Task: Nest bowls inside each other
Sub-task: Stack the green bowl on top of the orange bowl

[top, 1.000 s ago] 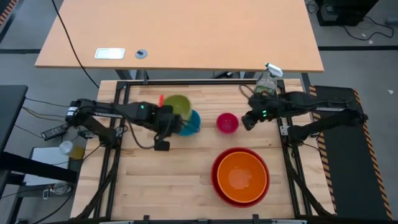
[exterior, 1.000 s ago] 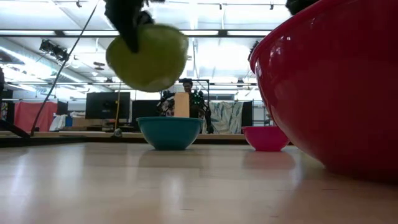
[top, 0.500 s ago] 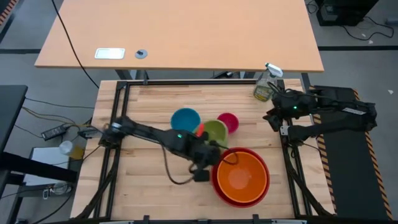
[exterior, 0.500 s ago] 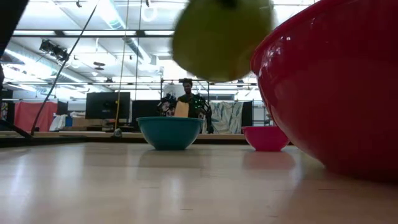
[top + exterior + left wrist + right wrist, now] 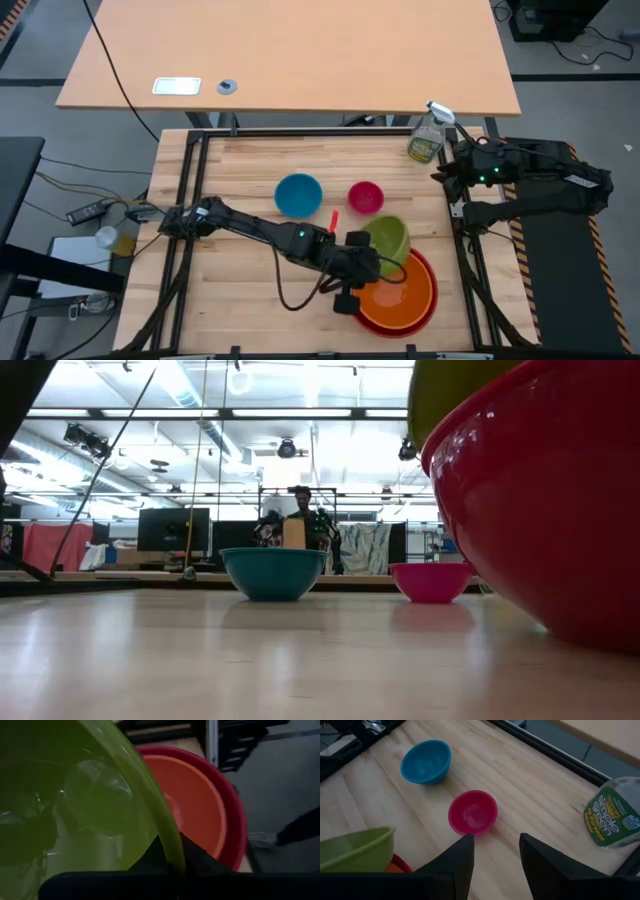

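Observation:
My left gripper (image 5: 370, 256) is shut on a green bowl (image 5: 388, 240), which hangs over the far rim of an orange bowl (image 5: 395, 292) nested in a big red bowl (image 5: 428, 300) at the near right. A blue bowl (image 5: 298, 194) and a smaller pink bowl (image 5: 366, 197) stand upright on the table at mid-depth. My right gripper (image 5: 450, 174) waits open at the table's right edge, with nothing between its fingers (image 5: 455, 865). My left gripper holds the green bowl by its rim (image 5: 169, 851) on the side toward the table's left. One finger is inside the bowl and one outside. The fingers slant down from the left. The bowl is lifted clear, mouth up, above the orange bowl (image 5: 197, 805).
A spray bottle (image 5: 428, 140) stands at the far right corner, close to my right gripper. Bare wood lies to the left of the bowls and along the near edge. A black frame rail (image 5: 190, 200) borders the table's left side.
My left gripper has carried the green bowl from above the blue bowl toward the near right, reaching far across the table, and now holds it over the red and orange bowls. My right gripper has drawn back toward the table's right edge.

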